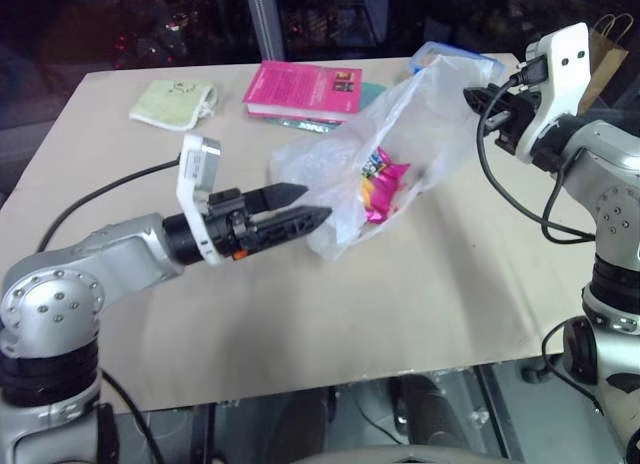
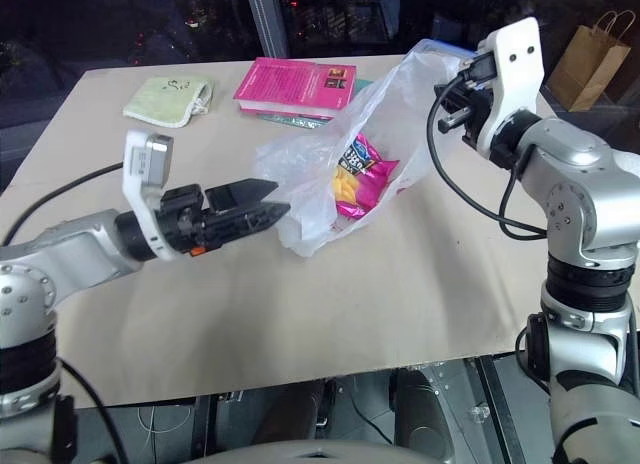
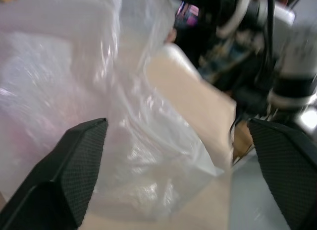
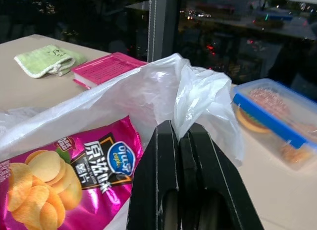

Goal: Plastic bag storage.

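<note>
A broad tan table (image 1: 330,324) spreads across the scene, its far edge running along a dark window. Near the middle, slightly to the right, the plastic bag (image 1: 345,159) slumps across the surface, its upper right corner lifted off the table while its lower left end rests on it. The right gripper (image 4: 179,133) holds that raised corner, its two black fingers pressed together on a bunched fold of the thin film. The left gripper (image 1: 300,206) points level toward the bag from the left, its tips just beside the bag's near-left end; in the left wrist view its fingers (image 3: 74,165) stand wide apart with the crinkled plastic between and beyond them, and whether they touch it cannot be told.

In the bag's open mouth shows a pink chip packet (image 2: 358,176), lying inside the bag toward its right half. On the far side of the table, just behind the bag, lies a pink book (image 1: 305,89). To the book's left, well apart from it, sits a pale green cloth (image 1: 173,102). A clear container with a blue rim (image 4: 277,118) lies at the far right, behind the raised corner.
</note>
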Robot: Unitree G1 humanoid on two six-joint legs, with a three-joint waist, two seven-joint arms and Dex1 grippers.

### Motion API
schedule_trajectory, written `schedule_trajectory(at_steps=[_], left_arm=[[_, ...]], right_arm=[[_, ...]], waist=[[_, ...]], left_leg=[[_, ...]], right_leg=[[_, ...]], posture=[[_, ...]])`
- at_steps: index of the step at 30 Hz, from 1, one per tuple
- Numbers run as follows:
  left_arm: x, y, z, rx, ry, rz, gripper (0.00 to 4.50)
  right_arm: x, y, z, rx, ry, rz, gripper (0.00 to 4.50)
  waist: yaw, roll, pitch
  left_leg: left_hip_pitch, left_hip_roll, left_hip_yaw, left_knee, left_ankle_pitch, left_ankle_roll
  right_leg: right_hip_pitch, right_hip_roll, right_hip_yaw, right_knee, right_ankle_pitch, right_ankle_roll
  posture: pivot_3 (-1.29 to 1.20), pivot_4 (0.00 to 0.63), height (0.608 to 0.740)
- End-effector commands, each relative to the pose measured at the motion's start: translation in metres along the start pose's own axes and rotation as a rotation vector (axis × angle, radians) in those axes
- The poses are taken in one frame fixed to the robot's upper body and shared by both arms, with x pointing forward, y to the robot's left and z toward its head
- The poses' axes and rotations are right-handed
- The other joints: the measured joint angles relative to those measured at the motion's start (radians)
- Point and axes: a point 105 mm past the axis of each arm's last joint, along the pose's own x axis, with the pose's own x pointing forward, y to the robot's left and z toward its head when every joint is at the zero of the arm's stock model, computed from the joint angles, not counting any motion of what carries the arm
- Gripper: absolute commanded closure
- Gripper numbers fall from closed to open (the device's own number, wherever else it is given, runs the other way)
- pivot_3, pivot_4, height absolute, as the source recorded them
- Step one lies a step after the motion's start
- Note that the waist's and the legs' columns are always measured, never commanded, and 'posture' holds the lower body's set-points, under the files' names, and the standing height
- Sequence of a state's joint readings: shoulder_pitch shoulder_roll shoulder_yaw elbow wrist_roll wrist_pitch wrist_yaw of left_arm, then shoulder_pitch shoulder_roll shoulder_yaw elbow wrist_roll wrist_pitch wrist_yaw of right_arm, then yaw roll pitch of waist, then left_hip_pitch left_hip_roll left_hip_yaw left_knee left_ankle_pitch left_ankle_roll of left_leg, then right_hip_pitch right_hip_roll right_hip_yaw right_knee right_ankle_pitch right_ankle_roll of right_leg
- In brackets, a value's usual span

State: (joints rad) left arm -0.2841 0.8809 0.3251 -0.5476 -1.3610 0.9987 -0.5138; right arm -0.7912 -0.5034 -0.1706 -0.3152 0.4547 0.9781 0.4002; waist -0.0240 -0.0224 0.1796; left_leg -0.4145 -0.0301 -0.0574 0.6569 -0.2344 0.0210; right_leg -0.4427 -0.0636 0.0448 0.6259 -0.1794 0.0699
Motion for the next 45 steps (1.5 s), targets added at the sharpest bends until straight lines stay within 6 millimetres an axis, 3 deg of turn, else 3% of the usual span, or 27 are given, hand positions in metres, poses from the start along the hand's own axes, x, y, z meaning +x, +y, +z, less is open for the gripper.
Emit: schedule_trajectory(at_steps=[1, 6, 13, 20, 23, 27, 29, 30, 32, 36, 42, 45], left_arm=[[-0.013, -0.007, 0.005, 0.141, 0.027, -0.002, 0.03], [-0.008, -0.015, -0.009, 0.18, 0.058, -0.021, 0.03], [0.028, -0.01, -0.03, 0.256, 0.051, 0.01, 0.03], [0.077, 0.023, -0.048, 0.348, 0.115, 0.097, 0.03], [0.085, 0.032, -0.06, 0.409, 0.197, 0.107, 0.03], [0.064, 0.017, -0.044, 0.545, 0.12, 0.018, 0.03], [0.049, 0.017, -0.037, 0.524, 0.077, 0.012, 0.03], [0.039, 0.016, -0.032, 0.488, 0.046, 0.007, 0.03], [0.016, 0.025, -0.021, 0.237, -0.058, 0.068, 0.03], [-0.012, 0.04, -0.019, -0.055, -0.126, 0.158, 0.03], [-0.014, 0.05, -0.037, -0.17, -0.003, 0.251, 0.03], [0.005, 0.061, -0.039, -0.188, -0.007, 0.31, 0.03]], right_arm=[[-0.005, 0.003, 0.012, -0.021, -0.052, 0.006, 4.5], [-0.002, 0.003, 0.009, -0.013, -0.046, 0.011, 4.5], [0.0, 0.005, 0.01, -0.012, -0.045, 0.016, 4.5], [-0.001, 0.007, 0.012, -0.013, -0.047, 0.012, 4.5], [-0.001, 0.01, 0.014, -0.016, -0.051, 0.012, 4.5], [-0.001, 0.01, 0.015, -0.017, -0.055, 0.006, 4.5], [0.0, 0.009, 0.014, -0.018, -0.055, 0.005, 4.5], [0.0, 0.008, 0.013, -0.018, -0.055, 0.004, 4.5], [0.001, 0.008, 0.013, -0.015, -0.058, 0.004, 4.5], [0.003, 0.01, 0.012, -0.005, -0.065, 0.016, 4.5], [0.007, 0.013, 0.012, -0.001, -0.069, 0.033, 4.5], [0.008, 0.015, 0.013, -0.003, -0.071, 0.039, 4.5]], waist=[[0.0, 0.0, 0.0], [0.001, 0.0, 0.0], [0.008, 0.0, 0.0], [0.01, 0.0, 0.0], [0.005, 0.0, 0.0], [-0.01, 0.0, 0.0], [-0.01, 0.0, 0.0], [-0.01, 0.0, 0.0], [-0.016, 0.0, 0.0], [-0.015, 0.0, 0.0], [-0.013, 0.0, 0.0], [-0.014, 0.0, 0.0]], left_leg=[[0.0, 0.0, 0.0, 0.0, 0.0, 0.0], [0.0, 0.0, 0.0, 0.0, 0.0, 0.0], [0.0, 0.0, 0.0, 0.0, 0.0, 0.0], [0.001, -0.001, 0.0, 0.001, 0.0, 0.0], [0.001, 0.0, 0.0, 0.001, 0.0, 0.0], [0.0, 0.0, 0.0, 0.0, 0.0, 0.0], [0.0, 0.001, 0.0, -0.002, 0.0, 0.0], [0.0, 0.001, 0.0, -0.002, 0.0, 0.0], [0.0, 0.002, 0.0, -0.002, 0.0, 0.0], [0.0, 0.003, -0.004, -0.002, 0.0, 0.0], [0.001, 0.001, -0.002, 0.001, 0.0, 0.0], [0.001, 0.0, -0.003, 0.0, 0.0, 0.0]], right_leg=[[0.0, 0.0, 0.0, 0.0, 0.0, 0.0], [0.0, 0.0, 0.0, 0.0, 0.0, 0.0], [0.0, 0.0, 0.0, 0.0, 0.0, 0.0], [0.001, 0.0, 0.0, 0.0, 0.0, 0.0], [0.001, 0.001, 0.0, 0.0, 0.0, 0.0], [-0.001, 0.001, 0.0, 0.001, 0.0, 0.0], [-0.001, 0.0, 0.0, 0.001, 0.0, 0.0], [-0.001, 0.0, 0.0, 0.001, 0.0, 0.0], [-0.001, 0.0, 0.001, 0.0, 0.0, 0.0], [-0.002, 0.0, 0.0, 0.001, 0.0, 0.001], [0.001, -0.001, -0.001, 0.001, 0.0, 0.001], [0.001, 0.0, -0.001, 0.002, 0.0, 0.001]], posture=[[0.0, 0.15, 0.74], [0.0, 0.15, 0.74], [0.0, 0.15, 0.74], [0.0, 0.15, 0.74], [0.0, 0.15, 0.74], [0.0, 0.15, 0.74], [0.0, 0.15, 0.74], [0.0, 0.15, 0.74], [0.0, 0.15, 0.74], [0.0, 0.15, 0.74], [0.0, 0.15, 0.74], [0.0, 0.15, 0.74]])
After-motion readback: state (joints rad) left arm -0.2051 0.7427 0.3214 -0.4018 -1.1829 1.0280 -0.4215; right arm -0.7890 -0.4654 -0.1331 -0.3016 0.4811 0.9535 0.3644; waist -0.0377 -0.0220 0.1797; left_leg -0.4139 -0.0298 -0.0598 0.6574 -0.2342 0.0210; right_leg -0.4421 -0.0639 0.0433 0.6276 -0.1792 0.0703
